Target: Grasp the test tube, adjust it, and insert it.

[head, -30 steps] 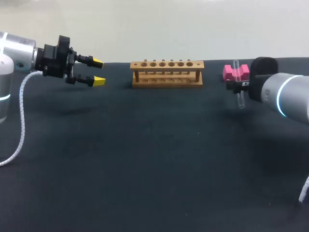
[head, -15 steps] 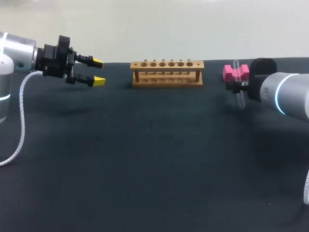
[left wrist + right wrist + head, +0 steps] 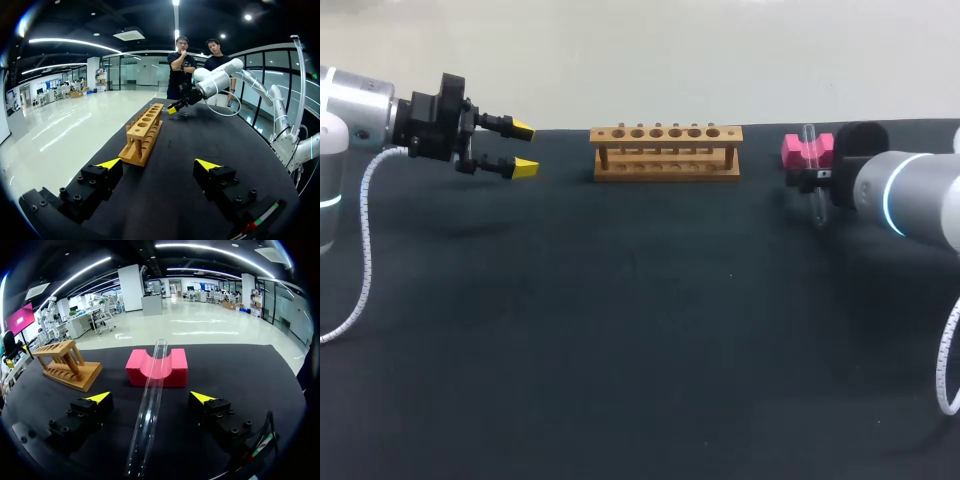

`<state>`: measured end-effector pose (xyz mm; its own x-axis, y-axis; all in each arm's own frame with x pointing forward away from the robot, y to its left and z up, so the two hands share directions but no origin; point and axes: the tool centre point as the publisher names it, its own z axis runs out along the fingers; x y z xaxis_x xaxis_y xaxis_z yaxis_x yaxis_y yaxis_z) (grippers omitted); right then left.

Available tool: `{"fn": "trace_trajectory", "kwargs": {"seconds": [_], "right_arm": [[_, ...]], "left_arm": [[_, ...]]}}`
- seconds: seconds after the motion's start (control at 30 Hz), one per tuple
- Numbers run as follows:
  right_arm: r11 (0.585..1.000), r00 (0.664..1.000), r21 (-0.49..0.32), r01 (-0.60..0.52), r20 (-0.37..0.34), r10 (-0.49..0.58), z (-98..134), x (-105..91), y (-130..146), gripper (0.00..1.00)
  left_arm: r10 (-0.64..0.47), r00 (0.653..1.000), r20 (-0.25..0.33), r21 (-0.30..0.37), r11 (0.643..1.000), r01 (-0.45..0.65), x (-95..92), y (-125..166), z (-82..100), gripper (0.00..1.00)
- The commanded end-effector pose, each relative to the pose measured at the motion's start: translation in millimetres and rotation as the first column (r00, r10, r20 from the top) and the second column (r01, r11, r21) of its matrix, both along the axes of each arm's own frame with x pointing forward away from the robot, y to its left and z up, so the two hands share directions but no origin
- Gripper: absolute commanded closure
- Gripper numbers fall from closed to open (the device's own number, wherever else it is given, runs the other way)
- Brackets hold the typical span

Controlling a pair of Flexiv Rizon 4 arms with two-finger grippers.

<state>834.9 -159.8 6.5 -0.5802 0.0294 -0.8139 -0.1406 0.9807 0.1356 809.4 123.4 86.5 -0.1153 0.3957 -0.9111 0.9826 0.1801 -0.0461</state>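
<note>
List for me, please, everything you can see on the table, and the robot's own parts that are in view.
test tube: 1, clear, slanted between the right gripper fingers, open end over the pink block groove
wooden rack: 1, light brown, far middle of the table, six holes, all empty
pink block: 1, pink, on the table right of the rack
table: 1, black, under everything
cables: 2, white, one by each arm
left gripper: 1, black with yellow tips, open, in the air left of the rack
right gripper: 1, same colours, open, astride the tube
</note>
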Motion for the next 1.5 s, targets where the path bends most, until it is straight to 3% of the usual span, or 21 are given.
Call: {"fn": "trace_trajectory", "kwargs": {"seconds": [0.03,0.3,0.4,0.47,0.53,0.73,0.83,0.9,0.93,1.2,1.5], "right_arm": [[0.996,0.981,0.07,-0.05,0.19,0.036,-5.4,0.4,-2.6,0.04],[0.996,0.983,0.067,-0.062,0.176,0.05,-10.2,0.2,-1.0,0.19],[0.996,0.984,0.067,-0.066,0.171,0.053,-12.0,1.7,0.0,0.38],[0.995,0.984,0.067,-0.067,0.167,0.055,-13.2,2.8,0.2,0.38],[0.995,0.986,0.066,-0.068,0.159,0.057,-14.8,4.0,0.4,0.5],[0.995,0.988,0.069,-0.066,0.146,0.056,-17.4,6.6,-0.9,0.61],[0.996,0.988,0.068,-0.064,0.142,0.054,-17.4,6.7,-1.0,0.78],[0.996,0.989,0.068,-0.063,0.141,0.053,-16.6,6.8,-1.1,0.98],[0.996,0.989,0.067,-0.062,0.14,0.052,-16.5,6.7,-1.1,1.0],[0.996,0.992,0.078,-0.033,0.122,0.023,-10.7,-2.6,0.5,1.0],[0.993,0.991,0.101,0.066,0.107,-0.077,11.9,-18.8,-1.5,1.0]], "left_arm": [[0.0,1.0,0.003,-0.002,1.0,0.0,-0.4,0.3,-0.7,0.0],[0.0,1.0,0.003,-0.002,1.0,0.0,-0.4,0.3,-0.7,0.0],[0.0,1.0,0.003,-0.002,1.0,0.0,-0.4,0.3,-0.7,0.0],[0.0,1.0,0.003,-0.002,1.0,0.0,-0.4,0.3,-0.7,0.0],[0.0,1.0,0.003,-0.002,1.0,0.0,-0.4,0.3,-0.7,0.0],[0.0,1.0,0.003,-0.002,1.0,0.0,-0.4,0.3,-0.7,0.0],[0.0,1.0,0.003,-0.002,1.0,0.0,-0.4,0.3,-0.7,0.0],[0.0,1.0,0.003,-0.002,1.0,0.0,-0.4,0.3,-0.7,0.0],[0.0,1.0,0.003,-0.002,1.0,0.0,-0.4,0.3,-0.7,0.0],[0.0,1.0,0.003,-0.002,1.0,0.0,-0.4,0.3,-0.7,0.0],[0.0,1.0,0.003,-0.002,1.0,0.0,-0.4,0.3,-0.7,0.0]]}}
